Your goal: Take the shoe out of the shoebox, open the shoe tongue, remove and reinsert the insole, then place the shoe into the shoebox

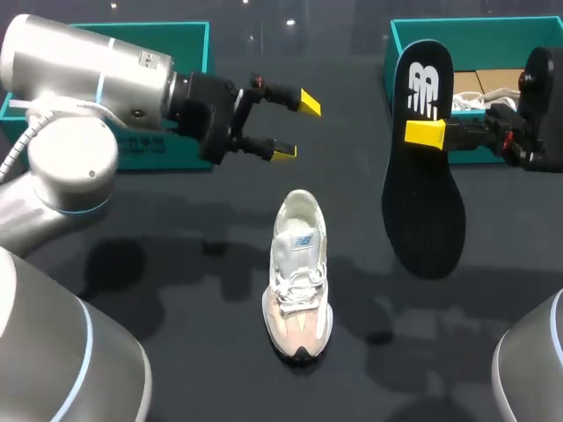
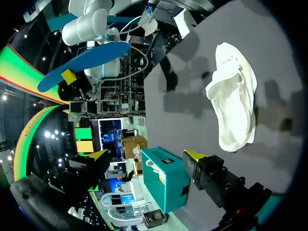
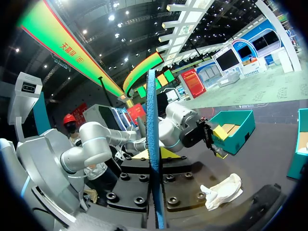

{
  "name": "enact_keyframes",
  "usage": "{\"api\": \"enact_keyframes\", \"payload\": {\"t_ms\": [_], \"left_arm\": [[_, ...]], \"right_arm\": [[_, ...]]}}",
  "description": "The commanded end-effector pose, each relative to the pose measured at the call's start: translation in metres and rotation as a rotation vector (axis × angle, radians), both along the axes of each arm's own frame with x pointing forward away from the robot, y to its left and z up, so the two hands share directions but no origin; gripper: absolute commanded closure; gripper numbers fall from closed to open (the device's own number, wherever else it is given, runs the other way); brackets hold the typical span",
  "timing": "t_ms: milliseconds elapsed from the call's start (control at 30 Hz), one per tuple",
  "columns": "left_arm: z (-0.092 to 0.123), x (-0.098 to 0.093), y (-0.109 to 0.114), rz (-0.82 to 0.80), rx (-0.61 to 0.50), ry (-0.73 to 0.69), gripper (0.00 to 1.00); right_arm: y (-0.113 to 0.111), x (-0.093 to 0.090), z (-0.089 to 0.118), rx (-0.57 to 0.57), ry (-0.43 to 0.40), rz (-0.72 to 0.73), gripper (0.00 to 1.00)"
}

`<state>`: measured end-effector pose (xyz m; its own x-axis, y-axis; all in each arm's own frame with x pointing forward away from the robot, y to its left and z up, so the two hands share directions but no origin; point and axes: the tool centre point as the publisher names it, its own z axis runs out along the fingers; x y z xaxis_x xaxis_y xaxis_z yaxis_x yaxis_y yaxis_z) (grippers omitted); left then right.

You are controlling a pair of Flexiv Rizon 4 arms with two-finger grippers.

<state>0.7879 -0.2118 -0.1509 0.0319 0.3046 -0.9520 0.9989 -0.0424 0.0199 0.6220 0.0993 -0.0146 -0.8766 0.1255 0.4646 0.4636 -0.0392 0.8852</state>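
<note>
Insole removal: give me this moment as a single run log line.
stage: insole out of shoe | right gripper: shut on insole, held in air | left gripper: open, empty | sneaker: on table

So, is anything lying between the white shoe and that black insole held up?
No. In the head view, only bare dark table shows between the shoe and the insole in the right gripper.

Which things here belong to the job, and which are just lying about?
Job: shoe; insole; right tool, shut on the insole; left tool, open; right box.

Lying about: left box; second white shoe in the right box.
</note>
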Motion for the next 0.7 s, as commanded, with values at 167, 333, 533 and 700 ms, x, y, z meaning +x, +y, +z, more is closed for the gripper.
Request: {"api": "enact_keyframes", "payload": {"t_ms": [167, 333, 533, 700], "left_arm": [[0.017, 0.011, 0.023, -0.018, -0.145, 0.043, 0.00], [0.031, 0.015, 0.025, 0.006, -0.169, 0.053, 0.00], [0.036, 0.016, 0.027, 0.024, -0.219, 0.093, 0.00], [0.036, 0.016, 0.027, 0.024, -0.219, 0.093, 0.00]], "right_arm": [[-0.001, -0.002, -0.002, 0.002, 0.015, -0.013, 1.00], [-0.001, 0.030, -0.012, -0.011, 0.110, 0.012, 1.00], [-0.006, 0.081, -0.030, -0.005, 0.241, 0.047, 1.00], [-0.008, 0.089, -0.036, 0.009, 0.253, 0.024, 1.00]]}}
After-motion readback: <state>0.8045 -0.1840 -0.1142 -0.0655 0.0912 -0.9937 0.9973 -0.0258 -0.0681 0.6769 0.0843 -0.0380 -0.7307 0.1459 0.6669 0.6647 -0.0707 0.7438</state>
